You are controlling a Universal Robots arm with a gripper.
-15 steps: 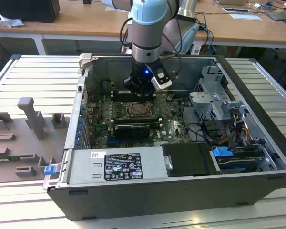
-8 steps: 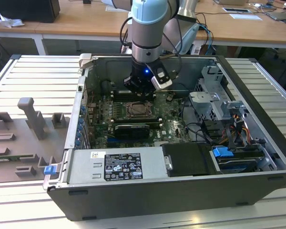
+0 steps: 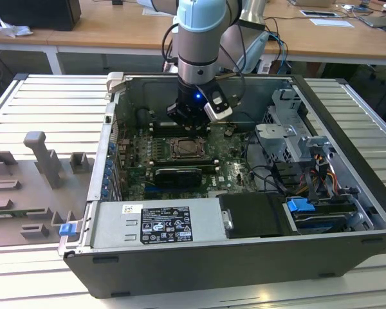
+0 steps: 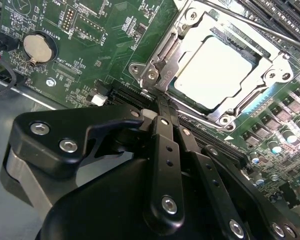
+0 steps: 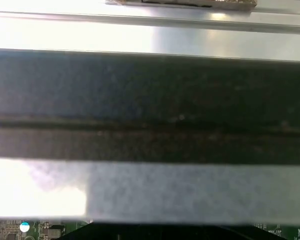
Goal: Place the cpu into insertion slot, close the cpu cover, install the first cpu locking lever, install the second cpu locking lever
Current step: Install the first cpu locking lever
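Over the mobo, inside the open pc case [image 3: 347, 96], the gripper [image 3: 190, 121] hangs just above the insertion slot [image 4: 221, 119]. In the second wrist view the black fingers [image 4: 165, 165] run together to a point: claw looks pressed together, nothing seen between the tips. The tips sit right at the slot's near corner, by the hooked end of a locking lever [image 4: 159, 75]. Can't tell if they touch it.

The cpu [image 4: 215, 72] lies flat in the slot. The cpu cover [image 4: 182, 47] looks folded down round it, pale chip face showing thru the cut-out. A thin lever rod [image 4: 260, 27] crosses the far side of the slot, btw it and the memory slots [image 4: 285, 15]. It prob isn't latched, not sure.

Risks as I judge them:
- the lever is a thin round wire, so a closed tip pushing it off-centre could slip off and hit the board or the long black slot [image 4: 125, 92] beside it
- a half-pushed lever may spring back up, since these are sprung
- a tip landing on the cover edge instead of the lever could bend the frame
- if the cpu isn't fully seated, clamping would crush the socket pins; can't check the seating from these views
- little room here, so the arm's own cables [image 3: 270, 38] could snag on the case wall
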